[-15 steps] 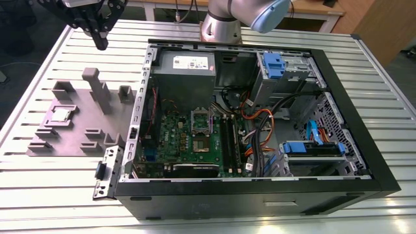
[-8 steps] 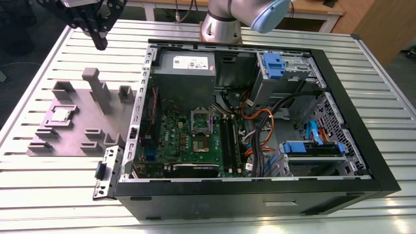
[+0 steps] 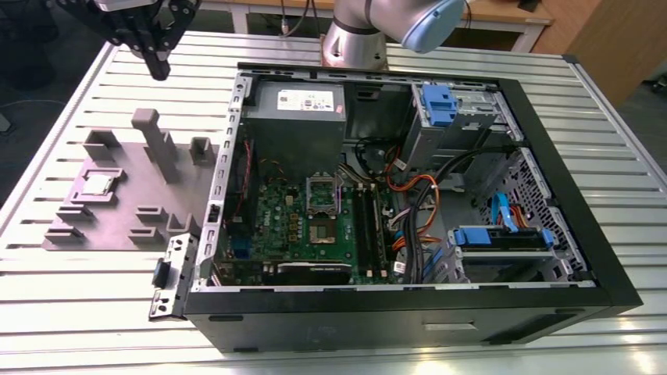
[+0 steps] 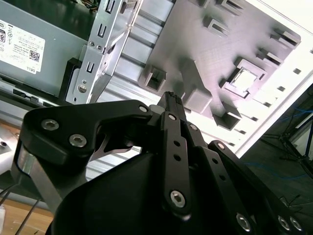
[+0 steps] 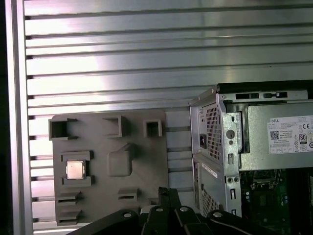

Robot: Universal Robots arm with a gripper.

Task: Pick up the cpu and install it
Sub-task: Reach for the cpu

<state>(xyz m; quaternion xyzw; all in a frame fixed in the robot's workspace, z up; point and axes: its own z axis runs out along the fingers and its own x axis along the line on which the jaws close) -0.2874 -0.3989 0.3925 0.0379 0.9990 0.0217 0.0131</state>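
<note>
The cpu (image 3: 99, 183), a small silver square, lies flat in a raised nest on the grey-purple plate (image 3: 115, 230). The plate is on the exterior view's left, beside the open computer case (image 3: 417, 320) and outside it. Both wrist views show the cpu seated there with nothing touching it.

The gripper (image 3: 158, 72) hangs above the plate's far edge, well apart from the cpu and higher than it. Its fingers are pressed together and carry nothing.

The step in hand looks like the reach for the cpu. To do it well, the fingers would need to spread before they come down. They should be centred over the chip and squared to two opposite edges, then take it by the rim where the nest leaves room. The lift should be level and straight up, so it does not catch the nest walls.

Counted: one cpu, one plate, one case, one gripper. Inside the case there is one green board (image 3: 276, 219) with one socket (image 3: 321, 225). All of it rests on one slatted metal table (image 3: 83, 312).
</note>
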